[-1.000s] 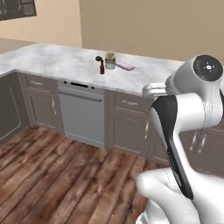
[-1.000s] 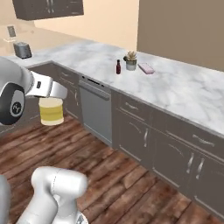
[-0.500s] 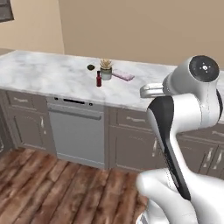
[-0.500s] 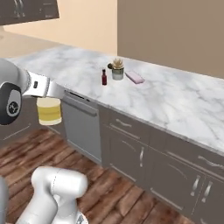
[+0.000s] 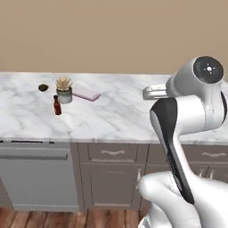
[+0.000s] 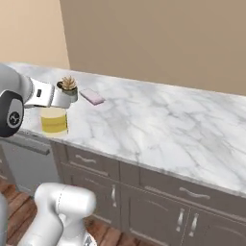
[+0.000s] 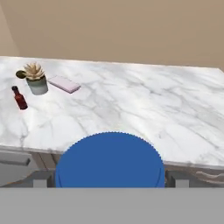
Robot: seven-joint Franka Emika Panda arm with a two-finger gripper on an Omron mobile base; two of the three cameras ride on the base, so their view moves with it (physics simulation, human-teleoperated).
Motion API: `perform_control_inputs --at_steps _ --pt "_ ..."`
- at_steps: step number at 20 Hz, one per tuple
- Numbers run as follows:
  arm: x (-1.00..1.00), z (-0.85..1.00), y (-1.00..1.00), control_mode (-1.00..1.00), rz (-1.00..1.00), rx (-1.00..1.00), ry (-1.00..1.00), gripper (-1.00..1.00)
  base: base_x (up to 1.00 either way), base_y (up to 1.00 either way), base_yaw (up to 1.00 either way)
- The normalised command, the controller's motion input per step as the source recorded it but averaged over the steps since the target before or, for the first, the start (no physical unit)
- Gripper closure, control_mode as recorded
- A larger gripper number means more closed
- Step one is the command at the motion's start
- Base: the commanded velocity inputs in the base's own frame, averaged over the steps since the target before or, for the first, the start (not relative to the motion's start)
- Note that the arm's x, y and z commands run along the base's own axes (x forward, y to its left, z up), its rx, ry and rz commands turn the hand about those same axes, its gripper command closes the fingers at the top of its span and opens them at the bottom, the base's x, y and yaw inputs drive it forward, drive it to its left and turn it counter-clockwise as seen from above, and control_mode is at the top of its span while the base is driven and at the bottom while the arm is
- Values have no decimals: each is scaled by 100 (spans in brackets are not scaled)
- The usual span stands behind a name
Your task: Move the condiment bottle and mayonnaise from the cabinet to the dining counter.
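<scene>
End effector [image 7: 109, 181] was clamped on the mayonnaise [image 6: 54, 120], jaws wide around the jar, its blue lid facing the hand camera; it hung off the near edge of the table [image 5: 124, 116], evidently in transit for placement. Condiment bottle [image 5: 57, 105] already stood on the table beside a potted succulent [image 5: 64, 90], near a pink sponge [image 5: 86, 94].

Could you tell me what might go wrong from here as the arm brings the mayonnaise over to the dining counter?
1. The mayonnaise hangs in the claw beyond the dining counter edge, in front of the drawers; released here, it would likely drop to the floor.
2. The condiment bottle stands close to the potted succulent and the pink pad; a placement aimed there could knock the slim bottle over.
3. If the jar travels too low, it might strike the counter edge.
</scene>
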Motion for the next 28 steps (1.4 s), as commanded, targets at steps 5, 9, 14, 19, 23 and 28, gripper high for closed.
perform_control_inputs --at_steps 5,9,14,19,23,28 --pt "0 0 0 100 0 0 0 100 99 23 -25" --pt "0 0 0 100 0 0 0 100 94 35 -12" --pt "0 0 0 100 0 0 0 100 77 38 -3" --pt "26 -14 41 -100 -10 0 4 100 0 0 0" --pt "8 -46 92 -100 -22 0 2 100 0 0 0" --pt "13 -53 96 -100 -7 0 0 100 0 0 0"
